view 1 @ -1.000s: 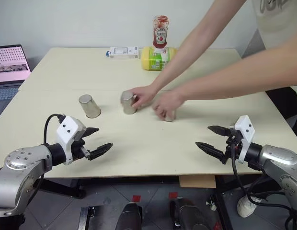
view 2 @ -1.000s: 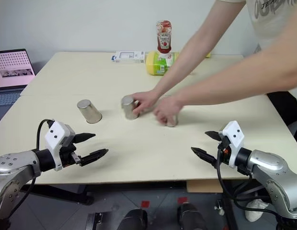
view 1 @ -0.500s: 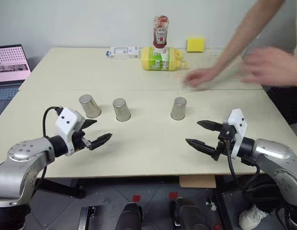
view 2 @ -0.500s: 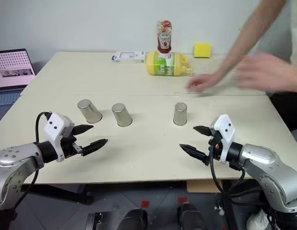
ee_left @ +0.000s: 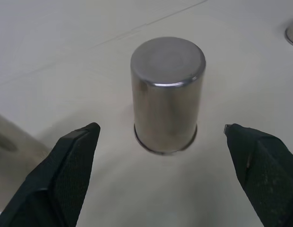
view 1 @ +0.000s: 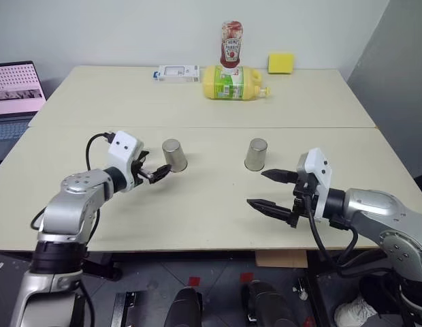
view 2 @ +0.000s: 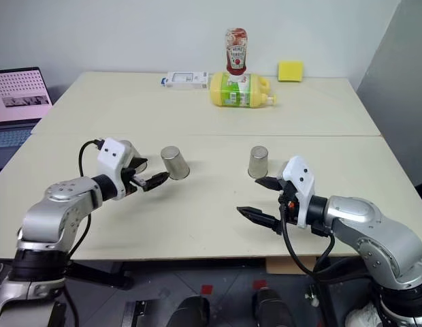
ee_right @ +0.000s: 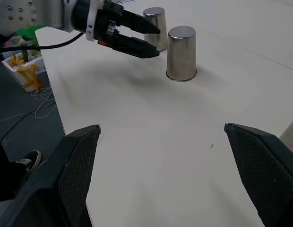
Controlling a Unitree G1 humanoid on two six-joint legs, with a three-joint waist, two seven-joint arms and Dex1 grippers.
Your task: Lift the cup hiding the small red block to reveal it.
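Note:
Two steel cups stand upside down on the table: the middle cup (view 1: 173,155) and the right cup (view 1: 255,154). My left gripper (view 1: 155,169) is open just before the middle cup (ee_left: 168,101), its fingers spread wider than the cup and apart from it. A third cup (ee_left: 12,139) shows partly beside the left finger. My right gripper (view 1: 258,189) is open, in front of and a little right of the right cup, with nothing in it. The small red block is hidden, and I cannot tell which cup covers it.
At the table's far edge stand a ketchup bottle (view 1: 229,44), a yellow bottle lying on its side (view 1: 231,83), a yellow sponge (view 1: 280,63) and a white box (view 1: 175,73). A laptop (view 1: 17,88) sits at the left.
The person's hands let go of the cups and left the view. My left gripper moved forward to the middle cup. My right gripper shifted slightly left and up.

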